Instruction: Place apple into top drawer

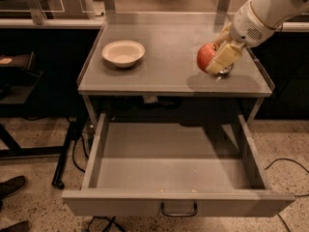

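Red apple (204,56), seemingly clamped in gripper (213,60), above tabletop (164,64)

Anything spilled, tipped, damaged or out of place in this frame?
Nothing stands out. The gripper is shut on the apple at the right side of the tabletop. The white bowl sits upright on the left. The top drawer is pulled open below, sitting straight.

the end effector (216,61), over the right of the tabletop (164,79), clasps the apple (204,57) and hides its right half; a shiny thing (226,72) behind it barely shows, too little to name; the arm (270,8) is cut off top right
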Robot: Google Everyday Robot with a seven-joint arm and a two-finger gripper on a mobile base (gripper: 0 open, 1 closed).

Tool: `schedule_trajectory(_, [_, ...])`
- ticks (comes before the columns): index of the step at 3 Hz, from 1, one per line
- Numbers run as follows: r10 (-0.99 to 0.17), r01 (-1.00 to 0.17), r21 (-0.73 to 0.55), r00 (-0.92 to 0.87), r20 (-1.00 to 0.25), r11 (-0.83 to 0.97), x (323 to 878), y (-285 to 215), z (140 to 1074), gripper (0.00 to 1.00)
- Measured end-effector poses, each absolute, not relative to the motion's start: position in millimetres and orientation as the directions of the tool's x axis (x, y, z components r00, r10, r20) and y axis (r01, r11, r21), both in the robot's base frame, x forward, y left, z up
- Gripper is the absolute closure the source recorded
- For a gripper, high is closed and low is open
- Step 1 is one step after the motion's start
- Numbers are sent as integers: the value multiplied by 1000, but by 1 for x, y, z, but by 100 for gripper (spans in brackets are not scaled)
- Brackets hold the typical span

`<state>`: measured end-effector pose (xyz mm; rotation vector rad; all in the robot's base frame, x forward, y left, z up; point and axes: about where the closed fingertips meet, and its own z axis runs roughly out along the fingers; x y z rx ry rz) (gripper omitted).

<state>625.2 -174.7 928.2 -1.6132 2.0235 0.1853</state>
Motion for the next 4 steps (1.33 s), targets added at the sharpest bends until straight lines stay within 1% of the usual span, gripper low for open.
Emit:
schedule_trajectory(1, [-869,-930,-230,-150,-472,285,585,-178,936,100])
schedule_trajectory(2, [-862,-940,-174,-183,-472,295,543,-174,920,100])
schedule_trajectory(3, [-866,-946,-143,-196,-460,290,534,-174,905,100])
schedule_trajectory(4, [-866,-946,-143,-196,-461,290,534,-174,905,100])
